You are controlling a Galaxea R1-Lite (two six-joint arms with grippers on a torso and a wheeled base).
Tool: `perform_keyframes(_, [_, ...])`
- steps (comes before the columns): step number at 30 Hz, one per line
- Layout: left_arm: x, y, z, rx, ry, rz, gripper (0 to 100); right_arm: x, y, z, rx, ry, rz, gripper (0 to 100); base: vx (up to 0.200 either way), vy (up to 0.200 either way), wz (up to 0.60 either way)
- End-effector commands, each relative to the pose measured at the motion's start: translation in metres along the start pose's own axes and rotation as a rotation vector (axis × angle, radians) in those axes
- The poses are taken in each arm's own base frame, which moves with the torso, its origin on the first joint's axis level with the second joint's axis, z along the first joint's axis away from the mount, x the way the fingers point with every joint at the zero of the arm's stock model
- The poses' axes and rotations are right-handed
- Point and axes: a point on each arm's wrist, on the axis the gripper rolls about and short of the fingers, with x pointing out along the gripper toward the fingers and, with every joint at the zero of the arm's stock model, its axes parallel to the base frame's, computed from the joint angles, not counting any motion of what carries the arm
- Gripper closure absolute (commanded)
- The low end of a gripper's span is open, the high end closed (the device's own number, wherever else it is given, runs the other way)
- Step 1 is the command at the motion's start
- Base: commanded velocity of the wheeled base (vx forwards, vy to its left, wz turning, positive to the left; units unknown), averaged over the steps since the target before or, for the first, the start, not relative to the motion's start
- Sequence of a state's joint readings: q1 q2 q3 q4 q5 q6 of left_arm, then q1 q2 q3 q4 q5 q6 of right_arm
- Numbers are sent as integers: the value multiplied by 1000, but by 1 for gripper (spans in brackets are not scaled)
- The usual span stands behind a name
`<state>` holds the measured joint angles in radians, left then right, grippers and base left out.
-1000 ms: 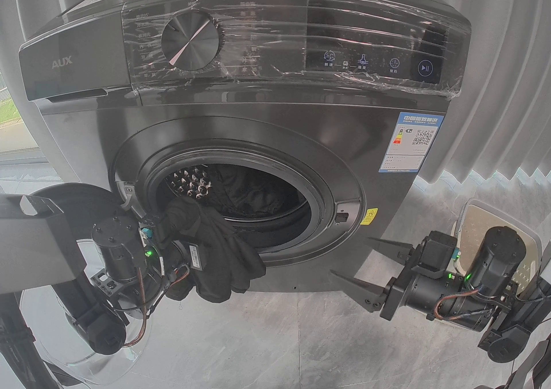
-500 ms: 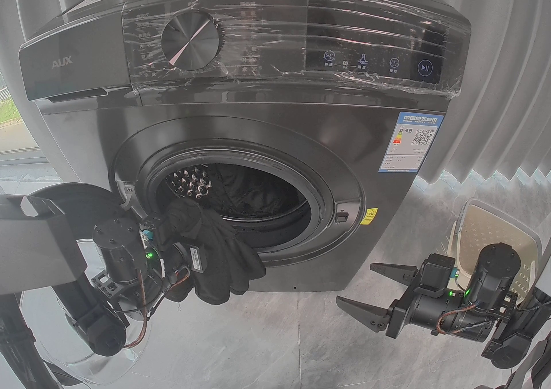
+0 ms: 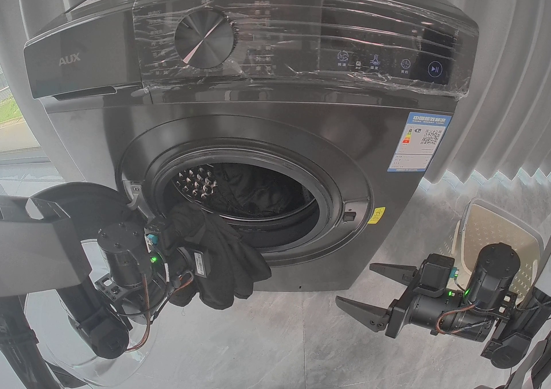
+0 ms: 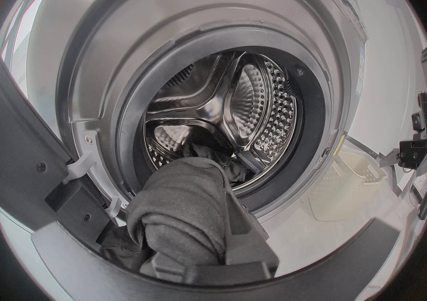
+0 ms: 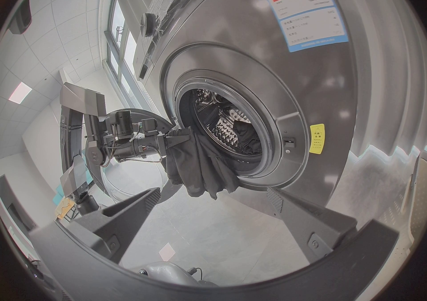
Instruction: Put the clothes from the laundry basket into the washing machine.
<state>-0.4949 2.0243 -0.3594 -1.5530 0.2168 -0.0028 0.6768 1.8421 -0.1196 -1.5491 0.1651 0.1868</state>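
Over the last second the right arm dropped lower and pulled back toward the basket (image 3: 482, 229). The head cam also shifted a bit, so the washer (image 3: 275, 120) sliding sideways isn't real motion. Left arm has barely changed against the opening.

Left claw (image 5: 178, 138) is clamped on a dark garment (image 3: 221, 264), right at the lower-left lip of the door opening (image 3: 321, 200). The bunched top sits at the lip. The rest hangs straight down outside, so the long axis is vertical, below the rim and clear of the floor (image 3: 298, 338).

The drum (image 4: 249, 106) lies straight ahead of the claw and slightly up. More dark clothes (image 3: 258, 192) are already inside, at the back. My read: the next move is a push forward and over the lip before letting go, otherwise the hanging tail drags the garment back out.

Right claw (image 3: 353, 283) has its fingers spread and holds nothing. It's low in front of the washer's right corner, well apart from the opening, so the left arm is the one in position.

Room: the door (image 3: 86, 200) is swung open behind the left arm, so there's little slack on that side. Grey tile floor, curtain (image 3: 511, 91) behind.
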Motion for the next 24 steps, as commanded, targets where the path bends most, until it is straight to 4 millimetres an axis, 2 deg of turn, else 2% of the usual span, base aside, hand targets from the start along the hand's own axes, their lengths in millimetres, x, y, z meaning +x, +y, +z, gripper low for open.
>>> perform_keyframes(1, [-1, -4, -1, 4, 4, -13, 100, 1, 0, 0, 0, 0, 2, 0, 0, 0, 0])
perform_keyframes(8, [-2, -8, -1, 4, 4, -27, 100, 0, 0, 0, 0, 0, 0, 0, 0, 0, 0])
perform_keyframes(14, [-4, -15, -2, 4, 6, -51, 100, 0, 1, -1, 0, 2, 4, 0, 200, 0, 0])
perform_keyframes(24, [-8, -26, -9, 10, 32, -81, 100, 0, 2, -1, -1, 7, 10, 0, 0, 0, 0])
